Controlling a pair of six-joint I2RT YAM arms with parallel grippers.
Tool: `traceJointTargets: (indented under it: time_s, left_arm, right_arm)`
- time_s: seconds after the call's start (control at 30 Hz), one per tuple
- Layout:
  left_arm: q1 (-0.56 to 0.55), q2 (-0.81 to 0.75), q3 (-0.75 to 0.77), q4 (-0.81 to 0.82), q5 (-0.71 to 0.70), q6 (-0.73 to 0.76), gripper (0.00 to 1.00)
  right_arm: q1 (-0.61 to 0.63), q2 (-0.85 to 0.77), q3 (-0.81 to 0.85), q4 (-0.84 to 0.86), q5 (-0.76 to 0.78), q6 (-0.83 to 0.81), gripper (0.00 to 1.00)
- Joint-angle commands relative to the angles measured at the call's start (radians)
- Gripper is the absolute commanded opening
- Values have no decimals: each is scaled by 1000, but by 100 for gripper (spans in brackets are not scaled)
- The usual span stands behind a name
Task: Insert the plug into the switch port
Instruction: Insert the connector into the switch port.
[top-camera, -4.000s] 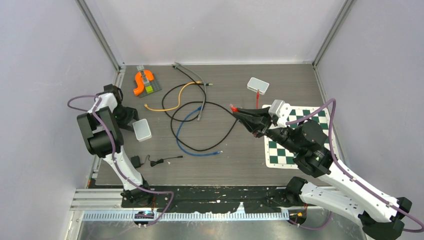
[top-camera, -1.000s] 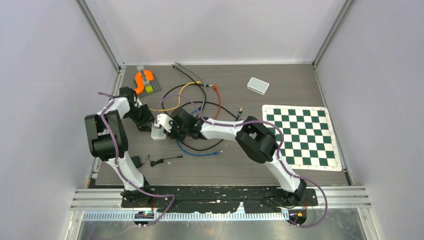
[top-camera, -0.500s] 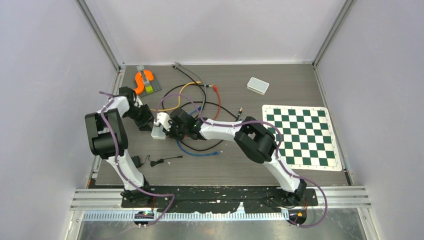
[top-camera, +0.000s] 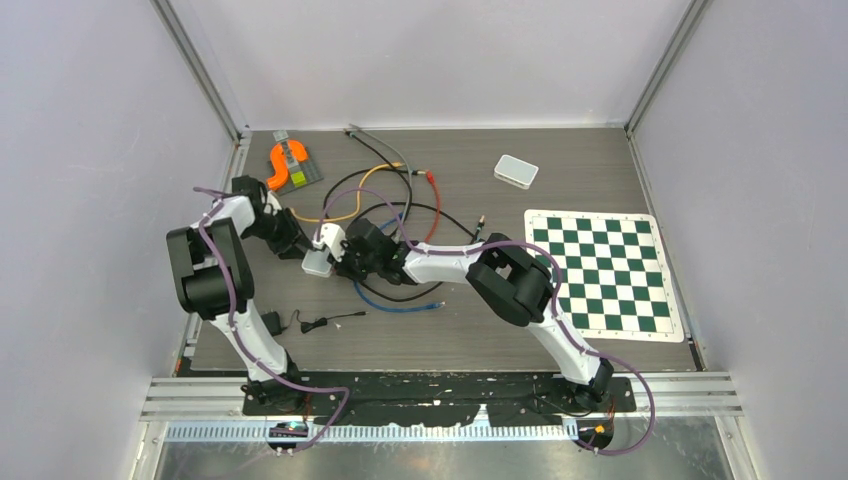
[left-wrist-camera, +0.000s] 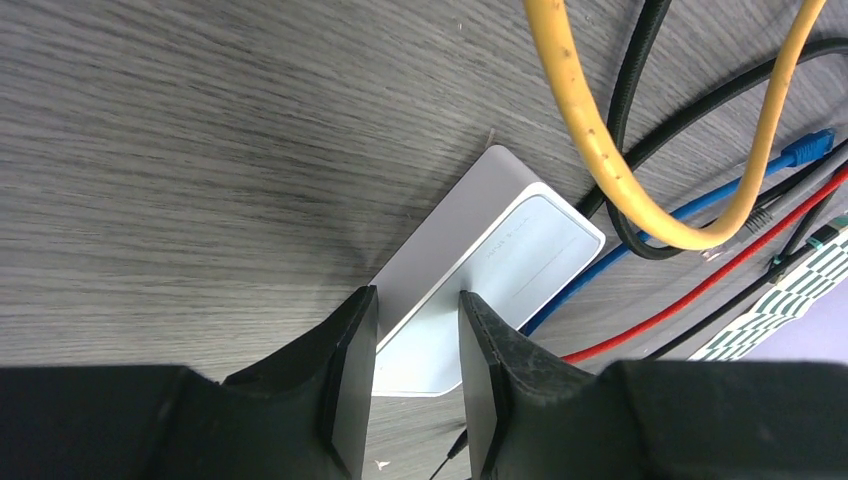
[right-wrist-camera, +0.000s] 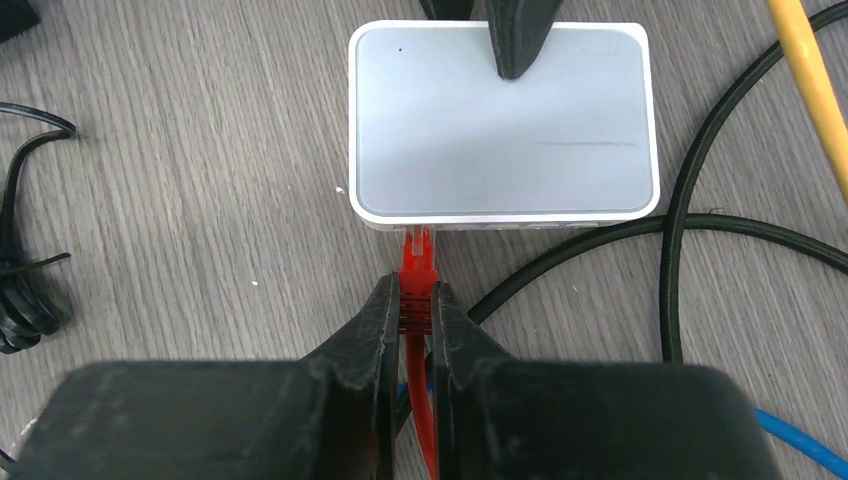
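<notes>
The small white rectangular plastic network switch (top-camera: 318, 263) (right-wrist-camera: 500, 120) lies on the dark grey wood-grain tabletop (top-camera: 480, 320), left of centre among loose cables. The left pincer (top-camera: 297, 250) (left-wrist-camera: 415, 305) is clamped on its far end: in the left wrist view the box fills the gap between the two black fingers (left-wrist-camera: 350, 370).

The right pincer (top-camera: 345, 258) (right-wrist-camera: 415, 295) is closed tightly on the red plastic plug (right-wrist-camera: 417, 265) of a red cable (left-wrist-camera: 700, 290). The plug's tip meets the switch's near side wall at a port close to its left end. How deep it sits cannot be told.

A thick yellow cable (left-wrist-camera: 600, 150), a black cable (right-wrist-camera: 690, 220) and a blue cable (left-wrist-camera: 700, 205) curve just beside the switch. A green-and-white chequered mat (top-camera: 605, 270) lies well apart on the right. A second white box (top-camera: 516, 171) sits near the back.
</notes>
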Motion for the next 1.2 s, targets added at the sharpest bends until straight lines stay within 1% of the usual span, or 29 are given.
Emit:
traceJointTargets:
  time_s: [0.0, 0.1, 0.27, 0.5, 0.6, 0.8, 1.0, 1.17]
  left_arm:
    - [-26, -26, -83, -60, 155, -45, 34]
    - [-27, -44, -124, -53, 158, -60, 31]
    - [-27, -72, -172, -44, 158, -83, 30]
    - [-26, -99, -242, -4, 196, -124, 27]
    - [-28, -127, -292, 51, 233, -158, 26]
    - [-34, -174, -394, 143, 301, -232, 22]
    - [-50, -192, -428, 161, 319, -260, 20]
    - [-55, -185, -480, 218, 349, -295, 16]
  right_arm:
    - [5, -36, -25, 188, 28, 52, 5]
    - [4, -39, -35, 208, 53, 72, 5]
    - [4, -51, -64, 269, 93, 103, 5]
    - [4, -76, -120, 342, 71, 120, 5]
    - [4, -90, -140, 371, 63, 116, 5]
    - [4, -92, -130, 390, 73, 136, 5]
    - [4, -82, -123, 407, 89, 153, 5]
    - [3, -66, -120, 427, 100, 165, 5]
